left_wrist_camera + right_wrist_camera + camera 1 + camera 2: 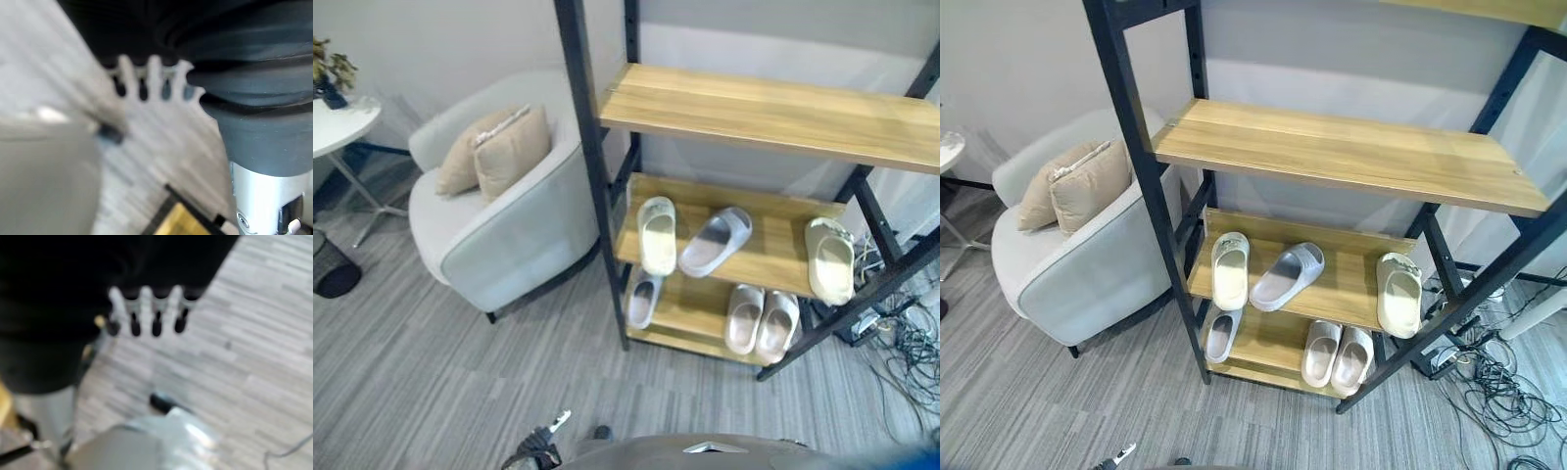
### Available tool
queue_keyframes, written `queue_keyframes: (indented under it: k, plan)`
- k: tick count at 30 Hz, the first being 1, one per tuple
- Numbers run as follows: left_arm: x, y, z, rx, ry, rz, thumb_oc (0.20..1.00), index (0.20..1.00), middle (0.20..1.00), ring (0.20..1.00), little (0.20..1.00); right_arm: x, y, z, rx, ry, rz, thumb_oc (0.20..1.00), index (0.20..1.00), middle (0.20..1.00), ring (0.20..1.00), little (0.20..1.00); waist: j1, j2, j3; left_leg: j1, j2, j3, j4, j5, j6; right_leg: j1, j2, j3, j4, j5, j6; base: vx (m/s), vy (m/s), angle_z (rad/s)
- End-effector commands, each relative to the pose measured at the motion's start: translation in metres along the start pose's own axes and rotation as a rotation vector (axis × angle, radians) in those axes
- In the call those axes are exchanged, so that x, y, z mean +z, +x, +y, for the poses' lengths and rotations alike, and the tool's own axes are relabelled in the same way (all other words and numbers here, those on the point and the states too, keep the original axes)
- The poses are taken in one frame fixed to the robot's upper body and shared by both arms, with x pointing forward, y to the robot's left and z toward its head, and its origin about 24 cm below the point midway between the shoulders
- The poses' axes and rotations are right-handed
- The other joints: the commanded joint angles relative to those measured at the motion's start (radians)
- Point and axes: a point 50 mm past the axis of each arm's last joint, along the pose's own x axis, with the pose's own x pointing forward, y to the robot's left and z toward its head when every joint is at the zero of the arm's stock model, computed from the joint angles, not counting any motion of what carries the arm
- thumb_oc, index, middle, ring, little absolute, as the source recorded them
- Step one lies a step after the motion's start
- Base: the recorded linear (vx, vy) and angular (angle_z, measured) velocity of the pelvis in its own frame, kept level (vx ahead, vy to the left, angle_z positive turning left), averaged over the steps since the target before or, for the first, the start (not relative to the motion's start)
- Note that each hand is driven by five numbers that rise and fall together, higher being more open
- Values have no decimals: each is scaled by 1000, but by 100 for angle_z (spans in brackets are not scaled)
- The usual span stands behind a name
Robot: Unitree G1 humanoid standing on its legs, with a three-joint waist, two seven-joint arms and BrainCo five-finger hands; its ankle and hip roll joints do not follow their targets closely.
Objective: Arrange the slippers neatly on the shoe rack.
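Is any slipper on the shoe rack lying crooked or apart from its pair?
Yes. On the middle shelf the grey slipper lies diagonally, and one cream slipper is far from the other cream slipper.

floor (460,372): grey planks | armchair (499,225): pale, two cushions (494,147) | wall (431,49): light

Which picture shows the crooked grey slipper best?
The right eye view: the grey slipper lies askew on the middle shelf, clear of the frame. The left eye view shows it too, nearer the post. The wrist views show floor.
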Motion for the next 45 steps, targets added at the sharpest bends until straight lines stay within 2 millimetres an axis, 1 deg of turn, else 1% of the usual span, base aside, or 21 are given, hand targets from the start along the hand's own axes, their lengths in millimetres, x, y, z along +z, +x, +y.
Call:
queue_keyframes:
  k: [1,6,8,9,10,15,16,17,18,20,23,25,27,28,29,36,37,39,40,42,45]
  plan:
    - [4,1,-7,-7,68,-19,1000,1000,1000,1000,1000,21,2,-11,-52,-52,-63,1000,1000,1000,1000,1000,6,2,-6,12,40,1,4,-59,-20,-16,-71,19,40,5,94,-5,50,-16]
    - [4,1,-15,-37,123,-31,1000,1000,1000,1000,1000,35,2,-11,-62,-47,-120,1000,1000,1000,1000,1000,-3,6,-10,9,30,13,4,-68,-17,-25,-82,20,27,22,105,-31,48,-8]
    - [3,0,-17,-48,151,-32,1000,1000,1000,1000,1000,47,1,-10,-60,-51,-166,1000,1000,1000,1000,1000,-5,5,-10,5,27,19,4,-68,-18,-28,-85,20,20,30,108,-47,30,-1]
    - [2,0,-17,-52,176,-28,1000,1000,1000,1000,1000,58,0,-13,-75,-143,-203,1000,1000,1000,1000,1000,-5,5,-9,0,25,22,4,-69,-19,-29,-87,18,11,33,110,-50,30,-1]
    - [2,0,-17,-52,176,-28,1000,1000,1000,1000,1000,58,0,-13,-75,-143,-203,1000,1000,1000,1000,1000,-5,5,-9,0,25,22,4,-69,-19,-29,-87,18,11,33,110,-53,27,-1]
    - [5,1,-19,-55,235,-40,1000,1000,1000,1000,1000,95,-5,-20,-128,-268,-332,1000,1000,1000,1000,1000,-1,3,-2,-10,24,29,4,-65,-23,-28,-91,9,-3,43,113,-45,15,0]
    - [0,-1,-20,-75,244,-44,1000,1000,1000,1000,1000,78,-14,-38,-69,-175,-421,1000,1000,1000,1000,1000,-14,6,6,-11,24,38,4,-63,-25,-31,-92,10,-6,48,116,-55,19,-2]
    - [-2,-1,-17,-70,233,-38,1000,1000,1000,1000,1000,143,-28,-44,-161,-181,-614,1000,1000,1000,1000,1000,-9,5,7,-12,25,41,4,-64,-25,-30,-93,12,-10,50,116,-76,16,5]
    - [0,-1,-17,-72,231,-57,1000,1000,1000,1000,1000,101,-19,-45,-196,-267,-467,1000,1000,1000,1000,1000,-15,6,14,-14,27,44,4,-64,-27,-34,-93,10,-10,52,118,-57,9,-2]
    - [-7,-2,-20,-69,247,-26,1000,1000,1000,1000,1000,58,-5,-19,-106,-281,-295,1000,1000,1000,1000,1000,-27,17,19,-18,30,53,4,-61,-27,-45,-91,13,-11,56,118,-74,33,-9]
    - [-10,-2,-17,-63,273,-7,1000,1000,1000,1000,1000,60,-2,-15,-104,-348,-254,1000,1000,1000,1000,1000,-16,21,20,-15,29,51,4,-62,-29,-40,-91,7,-11,51,116,-15,15,-5]
    - [-11,-2,-14,-52,269,-5,1000,1000,1000,1000,1000,90,-6,-14,-111,-356,-378,1000,1000,1000,1000,1000,-4,21,18,-12,29,46,4,-61,-30,-29,-92,-2,-11,48,115,3,5,-2]
    - [-11,-2,-14,-51,263,-8,1000,1000,1000,1000,1000,97,-9,-12,-112,-374,-416,1000,1000,1000,1000,1000,-4,21,19,-11,29,45,4,-61,-30,-28,-92,-3,-11,48,115,-7,-2,6]
    - [-11,-2,-15,-52,249,-11,1000,1000,1000,1000,1000,116,-16,-6,-112,-446,-514,1000,1000,1000,1000,1000,-2,22,23,-10,29,42,4,-62,-29,-28,-90,-3,-11,48,115,-16,0,4]
    - [-12,-2,-15,-52,249,-11,1000,1000,1000,1000,1000,115,-16,-6,-112,-447,-513,1000,1000,1000,1000,1000,-2,22,23,-9,29,42,4,-62,-29,-28,-90,-3,-11,48,115,-20,1,3]
    - [-10,-3,-20,-47,228,-43,1000,1000,1000,1000,1000,159,-44,11,-97,-465,-785,1000,1000,1000,1000,1000,-4,25,31,-15,29,41,4,-58,-27,-28,-89,-6,-11,48,114,-2,0,0]
    - [-10,-3,-20,-46,234,-48,1000,1000,1000,1000,1000,173,-52,16,-86,-474,-851,1000,1000,1000,1000,1000,0,26,32,-15,29,43,4,-59,-27,-30,-90,-8,-11,47,114,0,0,0]
    - [-10,-3,-21,-46,235,-47,1000,1000,1000,1000,1000,177,-54,18,-84,-482,-868,1000,1000,1000,1000,1000,1,27,32,-15,29,43,4,-59,-27,-30,-90,-9,-11,47,114,0,0,0]
    - [-11,-3,-21,-46,239,-48,1000,1000,1000,1000,1000,190,-63,22,-76,-498,-933,1000,1000,1000,1000,1000,7,28,32,-15,29,43,4,-60,-27,-31,-91,-11,-11,46,115,0,0,0]
    - [-11,-3,-21,-46,242,-46,1000,1000,1000,1000,1000,196,-67,24,-72,-505,-959,1000,1000,1000,1000,1000,9,28,32,-14,29,43,4,-61,-27,-31,-91,-12,-11,46,115,0,0,0]
    - [-14,-3,-20,-40,251,-35,1000,1000,1000,1000,1000,219,-89,31,-62,-548,-1092,1000,1000,1000,1000,1000,17,28,33,-13,29,42,4,-61,-27,-28,-91,-17,-11,44,115,0,0,0]
